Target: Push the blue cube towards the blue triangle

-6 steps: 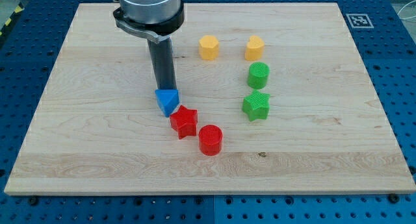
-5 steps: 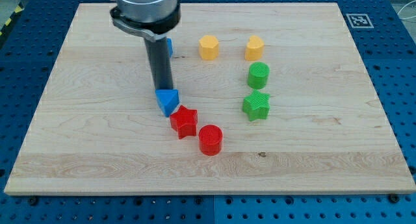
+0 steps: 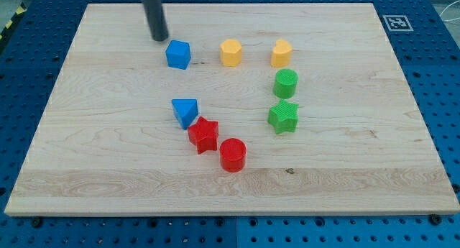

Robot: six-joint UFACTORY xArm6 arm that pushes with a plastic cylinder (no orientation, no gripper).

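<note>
The pale wooden worktop [image 3: 108, 154] shows light grain. On it: a blue cube [image 3: 177, 54], blue triangle [image 3: 185, 111], red star [image 3: 203, 134], red cylinder [image 3: 232, 154], green star [image 3: 283, 117], green cylinder [image 3: 285, 83], two yellow-orange blocks [image 3: 231, 52] [image 3: 281, 53]. The rod is dark grey down to my tip [image 3: 159, 38].

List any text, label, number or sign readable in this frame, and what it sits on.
No readable words or numbers anywhere.
One sign only: a black-and-white square marker on the board's corner at the view's top right; its pattern holds no letters.
The blocks, including the blue cube and blue triangle, carry no print, nor does the rod above my tip.
</note>
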